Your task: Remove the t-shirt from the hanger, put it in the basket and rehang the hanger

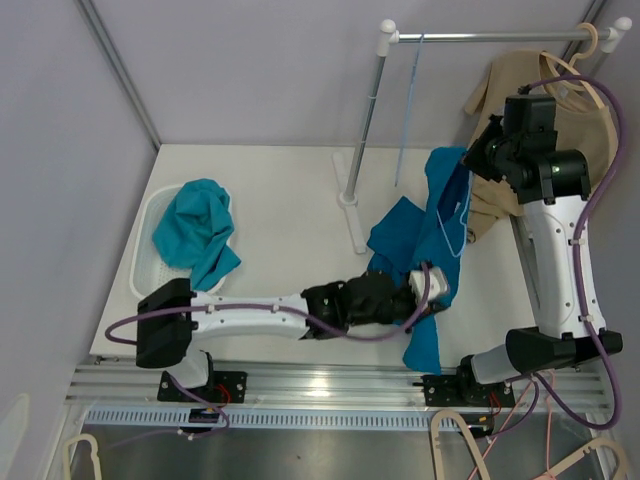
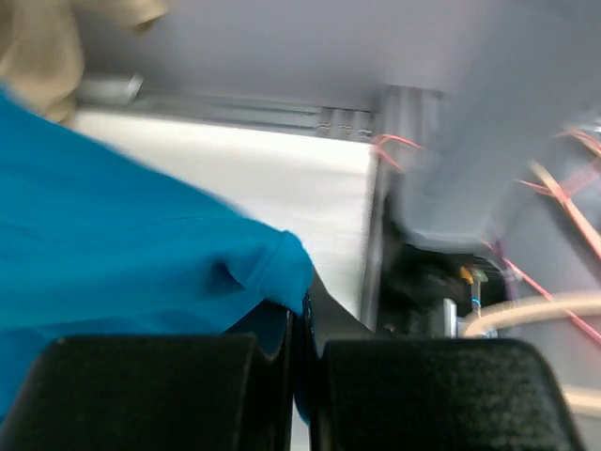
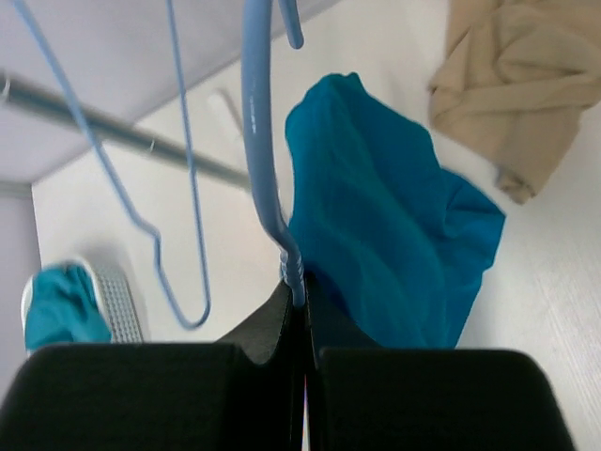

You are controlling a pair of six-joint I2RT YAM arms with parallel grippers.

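The teal t-shirt (image 1: 425, 235) hangs from a light blue hanger (image 1: 467, 212) and trails down onto the white table. My right gripper (image 1: 470, 162) is shut on the hanger's bar; in the right wrist view the bar (image 3: 255, 141) runs up from between the closed jaws (image 3: 300, 287), with the t-shirt (image 3: 376, 244) draped to its right. My left gripper (image 1: 440, 292) is shut on the shirt's lower edge; in the left wrist view the teal cloth (image 2: 122, 244) is pinched between the jaws (image 2: 302, 324).
A metal clothes rail (image 1: 480, 37) on a pole (image 1: 362, 130) stands at the back, with an empty blue hanger (image 1: 408, 110) on it. A beige shirt (image 1: 545, 110) hangs at the right on a wooden hanger. A white basket (image 1: 150, 225) with teal cloth (image 1: 198, 232) sits at the left.
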